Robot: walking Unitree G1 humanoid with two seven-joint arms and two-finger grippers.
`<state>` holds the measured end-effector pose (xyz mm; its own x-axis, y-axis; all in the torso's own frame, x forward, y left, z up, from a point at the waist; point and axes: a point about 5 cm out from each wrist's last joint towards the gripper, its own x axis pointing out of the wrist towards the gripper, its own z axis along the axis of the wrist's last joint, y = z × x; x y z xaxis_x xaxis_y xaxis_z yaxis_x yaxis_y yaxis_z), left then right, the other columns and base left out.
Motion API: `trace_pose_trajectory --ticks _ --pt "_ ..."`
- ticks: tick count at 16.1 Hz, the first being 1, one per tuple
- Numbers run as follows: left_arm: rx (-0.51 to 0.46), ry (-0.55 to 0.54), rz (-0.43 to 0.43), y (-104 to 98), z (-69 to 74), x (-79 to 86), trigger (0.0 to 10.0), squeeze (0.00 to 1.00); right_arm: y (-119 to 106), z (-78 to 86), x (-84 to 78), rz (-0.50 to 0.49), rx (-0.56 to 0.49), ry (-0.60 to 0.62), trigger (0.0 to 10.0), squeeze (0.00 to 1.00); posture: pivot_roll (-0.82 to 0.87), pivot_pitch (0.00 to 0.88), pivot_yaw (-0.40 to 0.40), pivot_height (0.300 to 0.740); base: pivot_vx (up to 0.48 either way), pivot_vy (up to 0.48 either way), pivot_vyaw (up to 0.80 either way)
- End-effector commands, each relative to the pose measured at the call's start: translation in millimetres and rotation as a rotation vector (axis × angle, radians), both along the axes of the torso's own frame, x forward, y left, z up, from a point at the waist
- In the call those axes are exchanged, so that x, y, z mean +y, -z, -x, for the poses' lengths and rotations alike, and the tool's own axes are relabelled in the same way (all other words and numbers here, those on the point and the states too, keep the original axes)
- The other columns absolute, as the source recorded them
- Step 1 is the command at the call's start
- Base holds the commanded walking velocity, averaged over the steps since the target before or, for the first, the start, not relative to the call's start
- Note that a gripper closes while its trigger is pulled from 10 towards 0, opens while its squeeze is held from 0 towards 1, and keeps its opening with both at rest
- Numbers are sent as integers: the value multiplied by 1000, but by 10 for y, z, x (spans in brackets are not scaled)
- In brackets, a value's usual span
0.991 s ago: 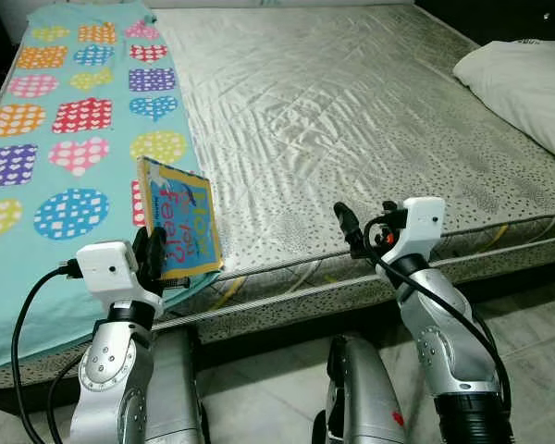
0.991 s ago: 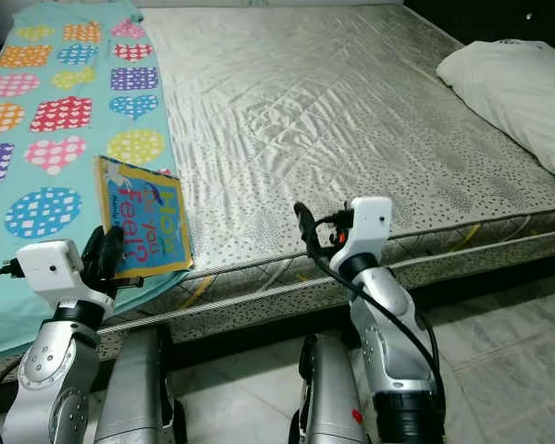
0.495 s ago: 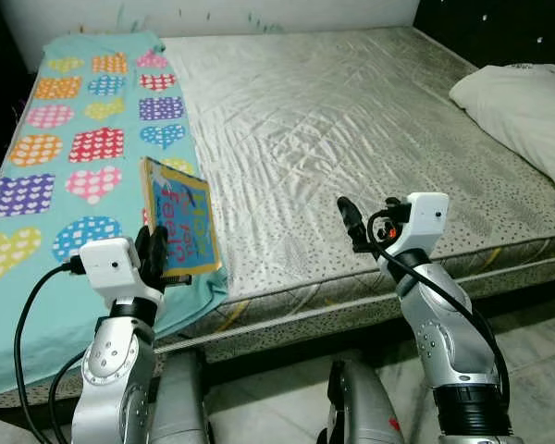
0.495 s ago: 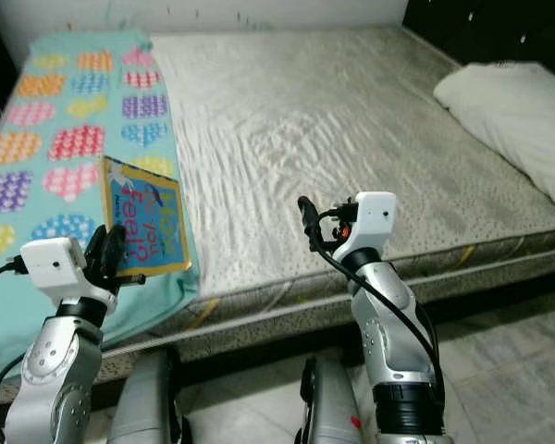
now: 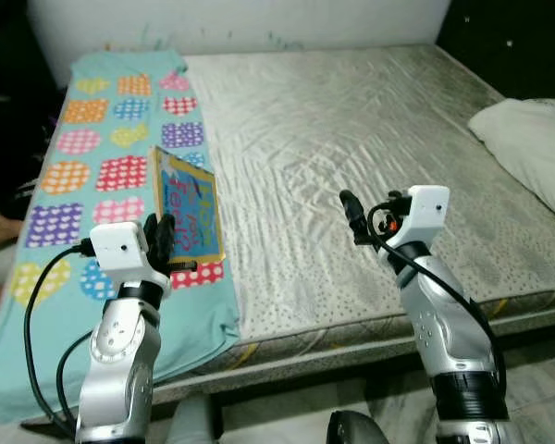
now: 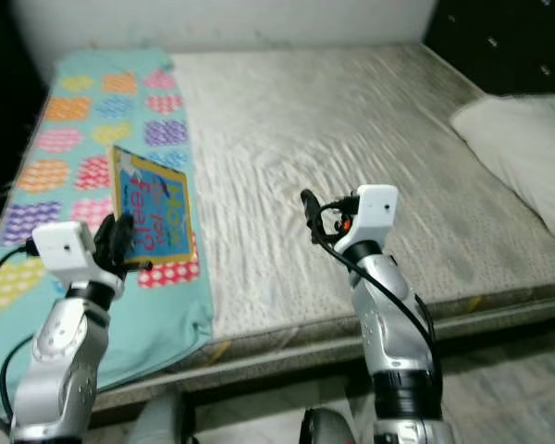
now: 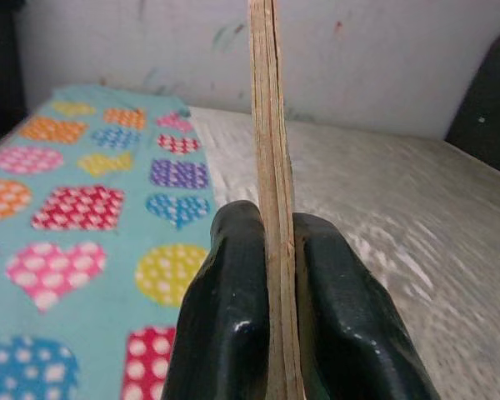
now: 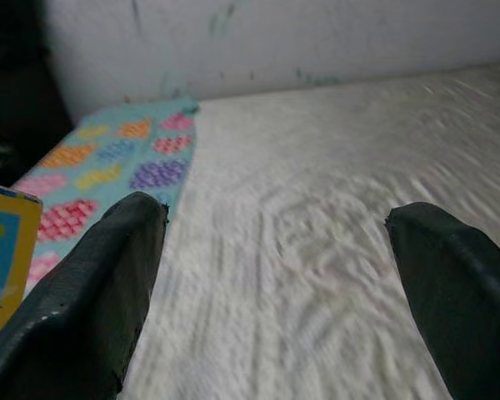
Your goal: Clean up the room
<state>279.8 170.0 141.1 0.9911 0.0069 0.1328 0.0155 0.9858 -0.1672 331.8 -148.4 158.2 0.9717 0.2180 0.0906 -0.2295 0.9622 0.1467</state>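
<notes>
My left gripper (image 5: 164,242) is shut on the lower edge of a children's board book (image 5: 187,211) with a blue and yellow cover, held upright above the left side of the bed. In the left wrist view the book's edge (image 7: 269,167) stands clamped between the two black fingers (image 7: 225,325). My right gripper (image 5: 350,213) is raised over the middle of the grey mattress (image 5: 351,139), open, with nothing between its fingers (image 8: 100,283).
A teal blanket with coloured hearts (image 5: 102,157) covers the bed's left strip and hangs over the front edge. A white pillow (image 5: 536,139) lies at the right. A white wall (image 5: 240,18) runs behind the bed. Tiled floor (image 6: 499,398) shows in front.
The whole view has shifted: the bed now sits lower and farther in the picture, and more wall shows. Both grippers have moved up, the book still in the left one.
</notes>
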Motion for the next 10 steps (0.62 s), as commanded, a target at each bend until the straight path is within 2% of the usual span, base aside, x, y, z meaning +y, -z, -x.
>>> trace_pose_trajectory --ticks 1,5,10 --pt "-37 -13 -4 -66 -29 33 0 0 -22 -31 -14 4 -12 4 10000 0 -56 0 -7 733 0 0 0" --pt "-40 -26 -2 -60 -115 72 0 0 -24 -48 -19 5 -25 5 10000 0 -58 0 -6 740 0 0 0" --pt "-41 -30 20 -44 -145 88 0 0 -29 -48 -58 16 -34 13 10000 0 -72 0 -13 740 0 0 0"
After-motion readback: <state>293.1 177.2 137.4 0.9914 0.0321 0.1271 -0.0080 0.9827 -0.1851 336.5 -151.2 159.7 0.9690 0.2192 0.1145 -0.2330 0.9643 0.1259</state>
